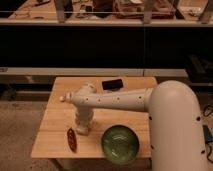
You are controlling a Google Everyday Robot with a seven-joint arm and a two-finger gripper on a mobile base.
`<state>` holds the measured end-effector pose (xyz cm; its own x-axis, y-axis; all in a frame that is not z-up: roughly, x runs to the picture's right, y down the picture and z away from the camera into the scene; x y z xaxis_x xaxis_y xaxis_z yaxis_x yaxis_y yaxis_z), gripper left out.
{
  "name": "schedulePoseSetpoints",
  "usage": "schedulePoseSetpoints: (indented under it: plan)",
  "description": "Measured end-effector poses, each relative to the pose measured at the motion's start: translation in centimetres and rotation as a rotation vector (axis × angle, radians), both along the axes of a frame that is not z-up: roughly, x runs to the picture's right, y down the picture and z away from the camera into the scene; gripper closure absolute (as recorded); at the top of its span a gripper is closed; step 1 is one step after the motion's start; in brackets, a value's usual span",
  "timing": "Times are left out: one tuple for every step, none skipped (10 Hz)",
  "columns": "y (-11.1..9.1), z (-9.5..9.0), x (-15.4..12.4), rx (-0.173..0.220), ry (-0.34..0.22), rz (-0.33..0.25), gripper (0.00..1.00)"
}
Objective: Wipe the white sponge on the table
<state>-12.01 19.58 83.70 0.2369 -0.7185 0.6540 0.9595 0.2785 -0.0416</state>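
Observation:
My gripper (82, 127) points straight down at the left-middle of the light wooden table (52, 134). It is shut on the white sponge (79, 132), a small pale block that shows at its tip and rests against the tabletop. The white arm reaches in from the lower right and crosses the table's middle, hiding the wood behind it.
A green bowl (120, 144) sits at the front, just right of the gripper. A dark red object (72, 139) lies close to the gripper's left. A black rectangular object (112, 84) lies at the back edge. A white lumpy packet (64, 98) peeks out behind the arm's elbow.

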Motion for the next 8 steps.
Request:
schedulePoseSetpoints:
  plan:
    - [0.5, -0.2, 1.2, 0.0, 0.011, 0.001, 0.62]
    - [0.9, -0.3, 2.8, -0.001, 0.031, 0.007, 0.62]
    - [1.0, -0.2, 4.1, -0.001, 0.051, 0.016, 0.62]
    - [0.7, 0.2, 5.7, 0.005, 0.08, 0.03, 0.62]
    - [0.2, 0.7, 7.6, 0.014, 0.115, 0.052, 0.62]
    - [-0.7, 1.4, 9.0, 0.029, 0.147, 0.07, 0.62]
    - [-1.4, 1.9, 9.7, 0.036, 0.166, 0.084, 0.62]
    - [-2.5, 2.7, 10.6, 0.047, 0.193, 0.099, 0.62]
